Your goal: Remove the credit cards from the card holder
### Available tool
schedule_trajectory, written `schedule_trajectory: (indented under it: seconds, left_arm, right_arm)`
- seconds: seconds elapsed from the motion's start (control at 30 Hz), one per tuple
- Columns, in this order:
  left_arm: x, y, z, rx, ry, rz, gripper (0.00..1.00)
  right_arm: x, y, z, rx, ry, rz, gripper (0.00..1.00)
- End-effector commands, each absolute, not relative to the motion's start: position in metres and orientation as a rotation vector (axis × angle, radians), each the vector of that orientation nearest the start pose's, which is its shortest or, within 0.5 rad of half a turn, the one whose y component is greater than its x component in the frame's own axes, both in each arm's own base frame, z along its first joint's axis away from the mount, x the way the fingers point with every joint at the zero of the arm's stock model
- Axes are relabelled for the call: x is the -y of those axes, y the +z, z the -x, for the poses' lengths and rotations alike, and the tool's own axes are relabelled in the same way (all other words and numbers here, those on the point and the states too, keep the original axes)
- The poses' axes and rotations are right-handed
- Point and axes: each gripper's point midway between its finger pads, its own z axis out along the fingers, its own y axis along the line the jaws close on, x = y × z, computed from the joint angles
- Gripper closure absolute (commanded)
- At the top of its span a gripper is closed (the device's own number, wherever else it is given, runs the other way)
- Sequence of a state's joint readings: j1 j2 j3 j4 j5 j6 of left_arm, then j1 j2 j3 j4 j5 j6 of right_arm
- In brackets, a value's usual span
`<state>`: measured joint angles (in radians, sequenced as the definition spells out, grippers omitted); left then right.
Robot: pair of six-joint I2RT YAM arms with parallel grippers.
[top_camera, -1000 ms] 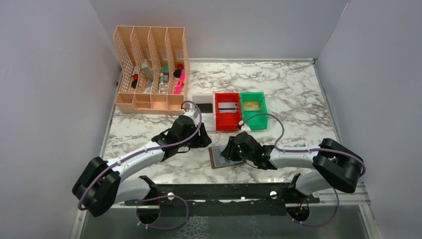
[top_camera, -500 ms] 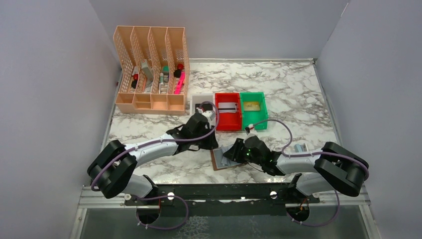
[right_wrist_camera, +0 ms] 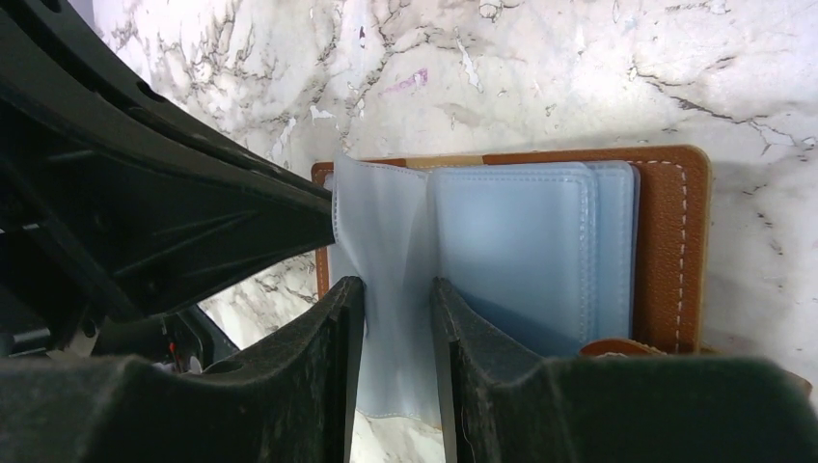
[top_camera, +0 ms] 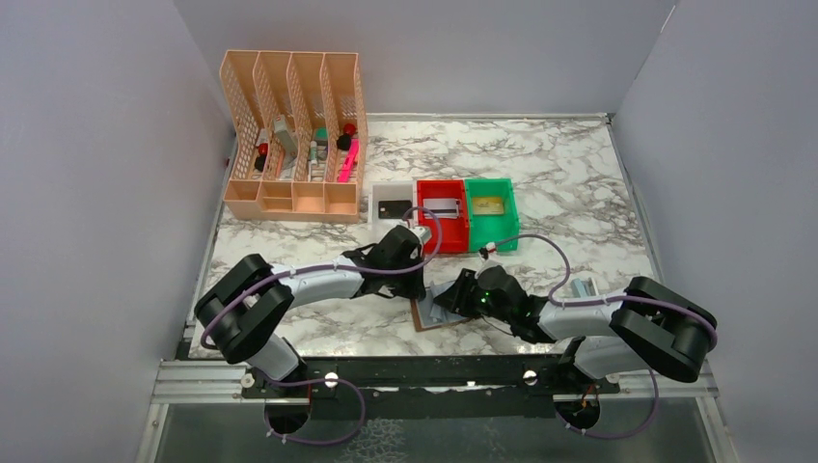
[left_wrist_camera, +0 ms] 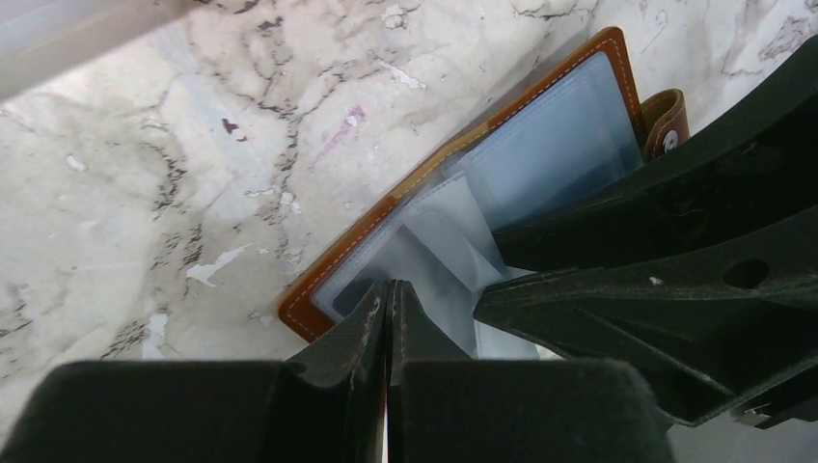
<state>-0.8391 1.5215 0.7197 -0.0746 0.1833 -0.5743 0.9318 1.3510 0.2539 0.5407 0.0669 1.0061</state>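
Pocket-probing step: your left gripper (left_wrist_camera: 387, 295) is closed on nothing; the right gripper (right_wrist_camera: 395, 289), barely parted, straddles the brown leather bifold card holder's (left_wrist_camera: 569, 125) leaf. Find a card edge.

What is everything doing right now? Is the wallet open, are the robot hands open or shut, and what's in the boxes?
card holder: open, lying flat, blue pockets fanned.
left hand: shut, tips at the holder's corner.
right hand: open, around one pocket leaf.
red bin: holds a silvery card.
green bin: holds a gold card.
white bin: holds a black card.
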Motion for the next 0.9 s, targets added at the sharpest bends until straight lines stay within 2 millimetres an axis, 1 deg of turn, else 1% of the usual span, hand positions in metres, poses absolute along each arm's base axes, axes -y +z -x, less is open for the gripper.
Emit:
schedule_trajectory:
  seconds: [0.0, 0.13, 0.27, 0.37, 0.47, 0.53, 0.6, 0.73, 0.77, 0.87]
  left_arm:
    - [0.313, 0.039, -0.190, -2.569, -0.837, -0.488, 0.96]
    - [0.321, 0.038, -0.189, -2.569, -0.853, -0.503, 0.96]
    - [0.331, 0.038, -0.185, -2.559, -0.913, -0.515, 0.96]
    - [0.334, 0.037, -0.184, -2.558, -0.932, -0.511, 0.96]
    - [0.338, 0.040, -0.184, -2.546, -0.955, -0.505, 0.96]
    - [0.343, 0.045, -0.184, -2.528, -0.991, -0.508, 0.96]
    - [0.349, 0.050, -0.182, -2.509, -1.034, -0.518, 0.96]
    - [0.366, 0.060, -0.177, -2.470, -1.118, -0.568, 0.96]
    - [0.370, 0.061, -0.175, -2.467, -1.133, -0.580, 0.96]
    - [0.382, 0.059, -0.172, -2.467, -1.153, -0.605, 0.96]
  right_arm:
    - [-0.269, 0.018, -0.172, -2.346, 0.993, -0.145, 0.62]
    - [-0.270, 0.023, -0.172, -2.323, 1.016, -0.139, 0.60]
    - [-0.271, 0.028, -0.172, -2.310, 1.033, -0.125, 0.57]
    - [-0.272, 0.037, -0.171, -2.279, 1.064, -0.106, 0.47]
    - [-0.268, 0.047, -0.173, -2.258, 1.050, -0.105, 0.39]
    - [-0.261, 0.051, -0.175, -2.246, 1.017, -0.120, 0.32]
    - [-0.252, 0.055, -0.177, -2.235, 0.974, -0.143, 0.28]
    - [-0.229, 0.064, -0.182, -2.204, 0.884, -0.227, 0.27]
    - [-0.222, 0.065, -0.183, -2.198, 0.859, -0.251, 0.27]
    - [-0.207, 0.077, -0.186, -2.149, 0.827, -0.305, 0.27]
